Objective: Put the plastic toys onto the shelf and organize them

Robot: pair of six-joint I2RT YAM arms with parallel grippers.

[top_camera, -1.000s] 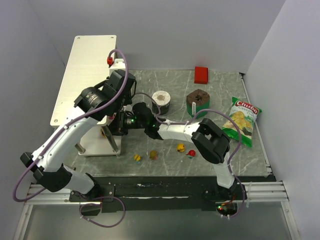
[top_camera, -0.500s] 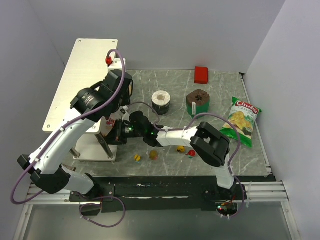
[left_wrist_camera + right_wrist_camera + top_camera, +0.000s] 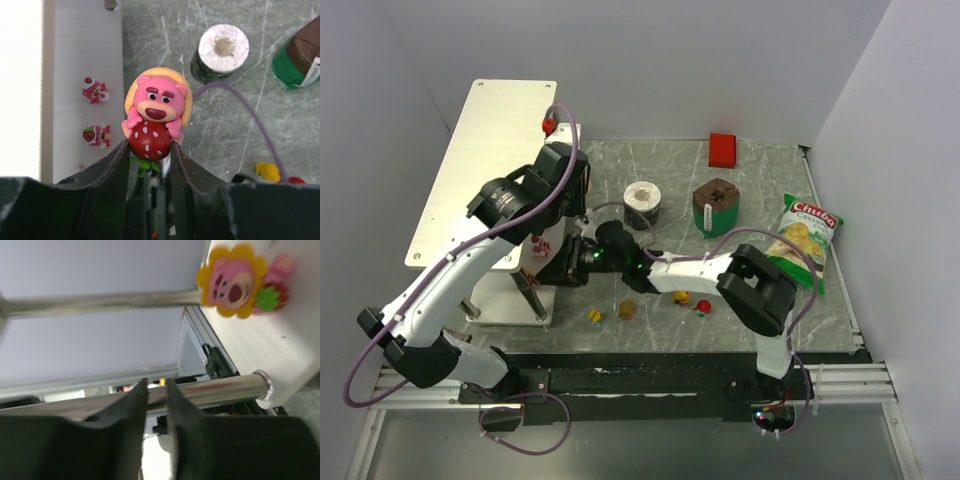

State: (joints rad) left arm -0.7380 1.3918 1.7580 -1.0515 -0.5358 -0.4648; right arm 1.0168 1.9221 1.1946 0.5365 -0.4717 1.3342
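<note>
My left gripper (image 3: 148,145) is shut on a pink bear toy (image 3: 156,112) hugging a red strawberry, held above the table beside the shelf's right edge (image 3: 568,195). The white metal shelf (image 3: 480,150) stands at the left. Two small pink toys (image 3: 95,91) (image 3: 97,135) lie on its lower tier (image 3: 65,60). My right gripper (image 3: 563,268) is low at the shelf's near leg; in the right wrist view its fingers (image 3: 155,382) stand a narrow gap apart with nothing between. A pink bear in a yellow flower (image 3: 232,280) stands on the lower tier.
Loose toys lie on the table: two yellow (image 3: 594,315) (image 3: 627,310), one yellow (image 3: 681,297) and one red (image 3: 701,304). A paper-wrapped cup (image 3: 643,203), a green-brown cup (image 3: 716,205), a red block (image 3: 722,149) and a green chip bag (image 3: 802,243) stand behind.
The shelf's near end has shifted a little to the left. My right gripper moved a little to the right. My left gripper stayed at about the same height with the bear.
</note>
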